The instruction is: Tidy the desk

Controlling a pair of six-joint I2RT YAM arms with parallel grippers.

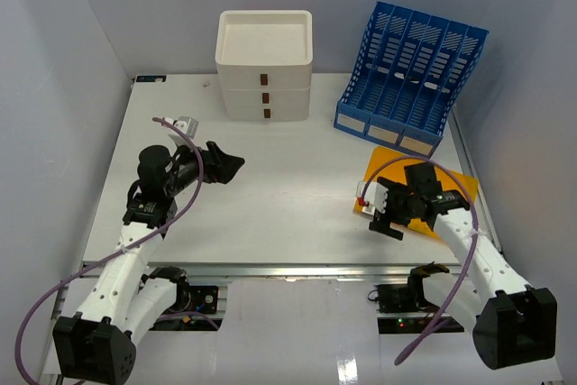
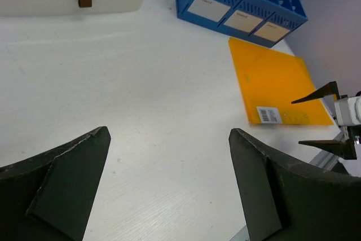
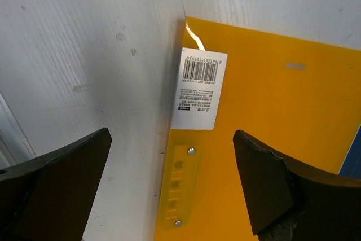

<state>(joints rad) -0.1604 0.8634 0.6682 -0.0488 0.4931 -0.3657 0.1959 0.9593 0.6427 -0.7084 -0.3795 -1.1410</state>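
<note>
Barely started: orange folder (image 3: 271, 111) lies flat on counter (image 1: 288, 196), right side, not yet in blue file rack (image 1: 410, 78). Right jaws spread above folder's labelled corner — left jaws spread, empty, over counter's left.

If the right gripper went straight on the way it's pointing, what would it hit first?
Probably the yellow folder, at its edge by the barcode label. The right gripper has open fingers straddling that edge, so one might touch the desk instead.

Plain pale walls (image 1: 54, 60) stand on three sides, softly and evenly lit.
</note>
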